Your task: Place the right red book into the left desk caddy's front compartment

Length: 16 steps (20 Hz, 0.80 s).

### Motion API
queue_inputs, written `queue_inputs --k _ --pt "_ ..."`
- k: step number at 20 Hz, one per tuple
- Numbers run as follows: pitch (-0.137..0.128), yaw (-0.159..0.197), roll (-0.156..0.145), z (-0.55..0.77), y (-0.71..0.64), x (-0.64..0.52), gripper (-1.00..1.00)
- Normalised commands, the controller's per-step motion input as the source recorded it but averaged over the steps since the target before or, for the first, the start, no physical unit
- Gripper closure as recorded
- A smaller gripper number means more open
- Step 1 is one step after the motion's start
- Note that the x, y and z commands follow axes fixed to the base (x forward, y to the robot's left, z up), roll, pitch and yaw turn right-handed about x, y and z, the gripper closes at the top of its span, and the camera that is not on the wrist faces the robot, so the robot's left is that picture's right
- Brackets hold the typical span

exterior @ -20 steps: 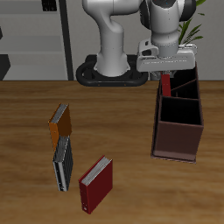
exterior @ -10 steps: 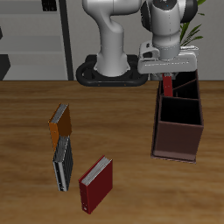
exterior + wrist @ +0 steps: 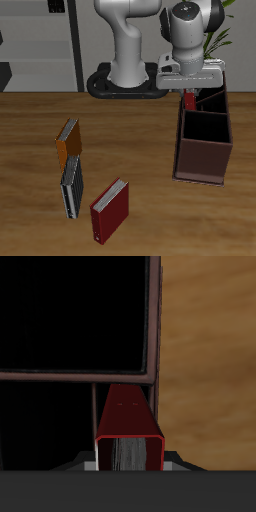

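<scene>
My gripper (image 3: 190, 88) is shut on the right red book (image 3: 190, 101), a slim dark red hardcover that hangs upright below the fingers. In the wrist view the book (image 3: 129, 422) shows its pale page edges. It hangs at the rim of the left desk caddy (image 3: 203, 160), a dark brown box with black sections. The book is at the caddy's end section farthest from the table's front edge, the front compartment (image 3: 208, 102). In the wrist view a brown divider (image 3: 80, 376) and a black section (image 3: 70, 311) lie just beyond the book.
A second red book (image 3: 110, 209) stands upright near the table's front edge. An orange book (image 3: 68, 141) and a grey-black book (image 3: 71, 187) stand beside it. The robot base (image 3: 128, 82) and a plant (image 3: 218, 40) stand behind the caddy.
The gripper with the book has turned a little and sunk slightly at the caddy's back end. The books on the table have not moved.
</scene>
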Motion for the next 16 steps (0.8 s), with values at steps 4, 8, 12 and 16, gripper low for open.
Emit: queue_inputs --k 4,8,12,16 --pt "0.004 -0.006 0.016 -0.09 0.04 -0.02 1.00" --pt "0.015 -0.011 0.022 -0.19 0.07 -0.04 1.00" --pt "-0.007 -0.013 0.029 -0.08 0.06 -0.09 1.00" --pt "-0.012 -0.004 0.019 -0.06 0.03 -0.03 1.00"
